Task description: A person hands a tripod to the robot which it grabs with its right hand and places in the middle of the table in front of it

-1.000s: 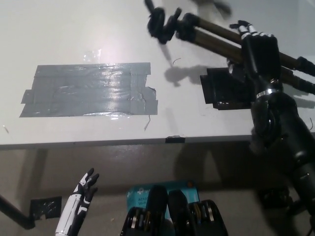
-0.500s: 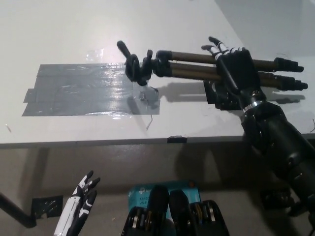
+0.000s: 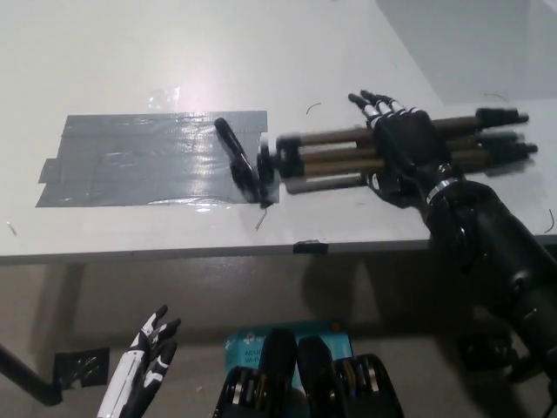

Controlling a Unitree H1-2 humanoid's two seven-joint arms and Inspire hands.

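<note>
My right hand point(image 3: 402, 146) has lowered the tripod point(image 3: 348, 157) onto the desk point(image 3: 130, 61); its fingers now stretch open above the legs, so placement looks done. Left hand point(image 3: 144, 361) rests low, open.

obstacle: tripod point(image 3: 348, 157) across table point(image 3: 130, 52) | free: far-left tabletop

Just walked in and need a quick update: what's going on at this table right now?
The robot's black right hand lies over a folded black-and-bronze tripod resting on the white table, fingers spread, apparently letting go. The tripod's head sits at the edge of a grey tape patch. The white left hand hangs idle, open, below the table edge.
</note>
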